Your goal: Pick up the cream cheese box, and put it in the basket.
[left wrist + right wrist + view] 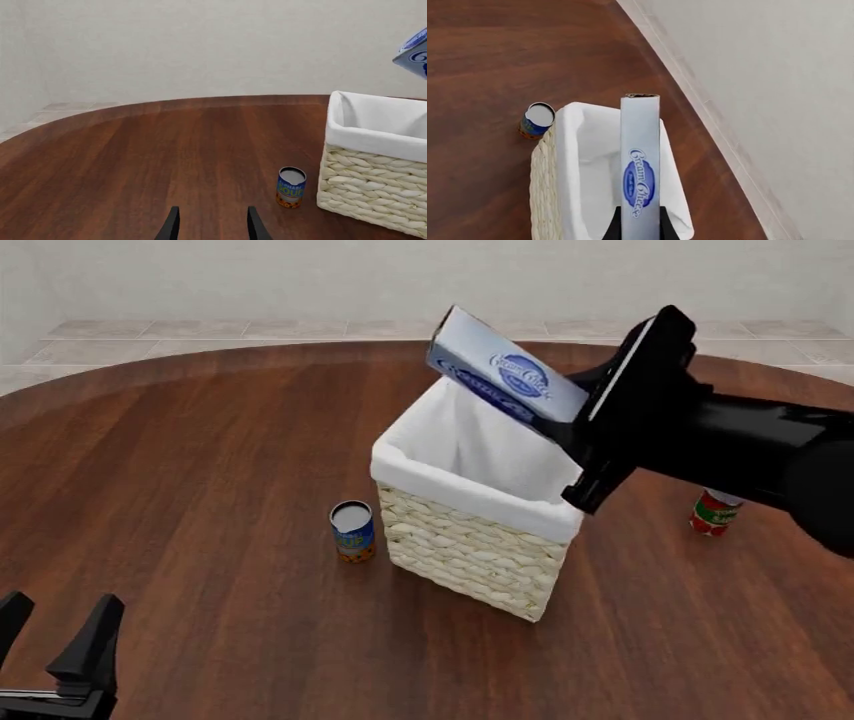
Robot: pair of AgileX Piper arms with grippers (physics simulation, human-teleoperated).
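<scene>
Left wrist view: the left gripper (pixel 212 225) has its two fingers apart, holding nothing, near a small can (pixel 291 187) beside the basket (pixel 373 200).

Front view: the right gripper (pixel 567 435) pinches the cream cheese box (pixel 505 377), tilted above the basket's opening.

Right wrist view: its fingers (pixel 616 227) squeeze the box's sides.

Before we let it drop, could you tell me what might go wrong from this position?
The cream cheese box is held tilted above the basket, with one end reaching past the far rim; released now, it might catch on the liner edge and tip outside. The right gripper sits close over the near rim, so lowering further could nudge the basket. A shifted basket could knock the blue can standing beside it.
</scene>
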